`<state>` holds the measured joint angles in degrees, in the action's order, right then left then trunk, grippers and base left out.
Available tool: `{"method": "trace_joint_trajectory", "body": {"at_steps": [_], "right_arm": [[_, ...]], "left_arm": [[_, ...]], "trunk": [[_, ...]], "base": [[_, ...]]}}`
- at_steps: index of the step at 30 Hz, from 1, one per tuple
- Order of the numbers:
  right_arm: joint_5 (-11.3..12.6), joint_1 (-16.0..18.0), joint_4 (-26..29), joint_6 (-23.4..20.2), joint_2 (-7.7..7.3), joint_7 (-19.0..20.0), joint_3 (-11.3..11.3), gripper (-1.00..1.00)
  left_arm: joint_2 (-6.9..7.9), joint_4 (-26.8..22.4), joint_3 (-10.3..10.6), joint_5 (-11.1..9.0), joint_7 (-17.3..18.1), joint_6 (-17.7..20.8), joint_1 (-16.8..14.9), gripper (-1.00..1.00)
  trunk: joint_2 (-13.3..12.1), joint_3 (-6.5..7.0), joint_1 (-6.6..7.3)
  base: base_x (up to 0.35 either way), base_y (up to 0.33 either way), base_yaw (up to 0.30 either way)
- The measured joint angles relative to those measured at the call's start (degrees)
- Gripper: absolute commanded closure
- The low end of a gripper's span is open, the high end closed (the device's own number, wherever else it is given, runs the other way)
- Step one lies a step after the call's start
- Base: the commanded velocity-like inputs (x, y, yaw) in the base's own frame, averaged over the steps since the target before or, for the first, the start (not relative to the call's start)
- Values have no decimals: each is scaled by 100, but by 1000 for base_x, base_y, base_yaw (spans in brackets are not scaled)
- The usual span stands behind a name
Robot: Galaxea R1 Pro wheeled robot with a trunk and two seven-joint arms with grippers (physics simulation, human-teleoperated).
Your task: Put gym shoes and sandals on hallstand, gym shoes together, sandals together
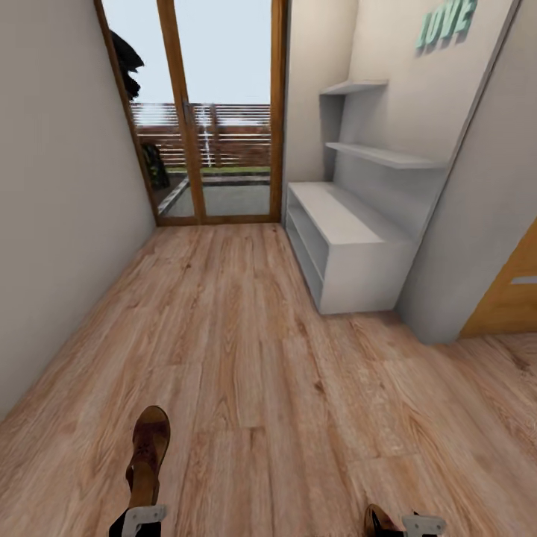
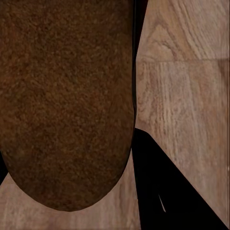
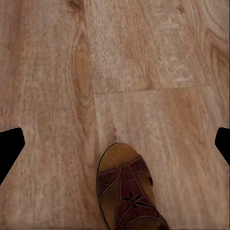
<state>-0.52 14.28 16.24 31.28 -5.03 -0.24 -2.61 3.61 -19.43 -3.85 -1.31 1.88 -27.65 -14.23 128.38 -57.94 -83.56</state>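
My left gripper point(image 1: 143, 516) holds a dark brown leather sandal point(image 1: 148, 455) by its heel end; the sandal stands out forward from my jaws, above the light brown wood-plank floor point(image 1: 246, 350). My jaws are closed on this sandal. In the left wrist view the rough brown sole of this sandal point(image 2: 67, 100) lies close in front of the camera, and one black finger point(image 2: 167, 191) shows beside it, over the planks.

My right gripper point(image 1: 418, 524) shows at the lower edge of the head view, and the second dark brown strappy sandal with a tan footbed point(image 1: 380, 520) is just beside it, on its inner side. In the right wrist view this second sandal point(image 3: 127, 191) lies between my two black fingertips point(image 3: 9, 148), which stand wide apart at the two edges of that picture. If these jaws grip the sandal or only hang over it, I cannot tell.

The wide pale grey-white hallstand point(image 1: 350, 246) with two open shelf levels stands well ahead of both grippers, on the right side against the wall, near the glass door with a wooden frame point(image 1: 216, 112).
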Motion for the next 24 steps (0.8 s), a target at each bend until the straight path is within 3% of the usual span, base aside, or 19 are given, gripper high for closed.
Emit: {"method": "trace_joint_trajectory", "body": {"at_steps": [24], "right_arm": [[5, 0, 15, 0, 0, 0, -7, -100]], "left_arm": [[0, -1, 1, 1, 3, 0, 1, 100]], "trunk": [[0, 0, 0]], "base": [[0, 0, -289]]}}
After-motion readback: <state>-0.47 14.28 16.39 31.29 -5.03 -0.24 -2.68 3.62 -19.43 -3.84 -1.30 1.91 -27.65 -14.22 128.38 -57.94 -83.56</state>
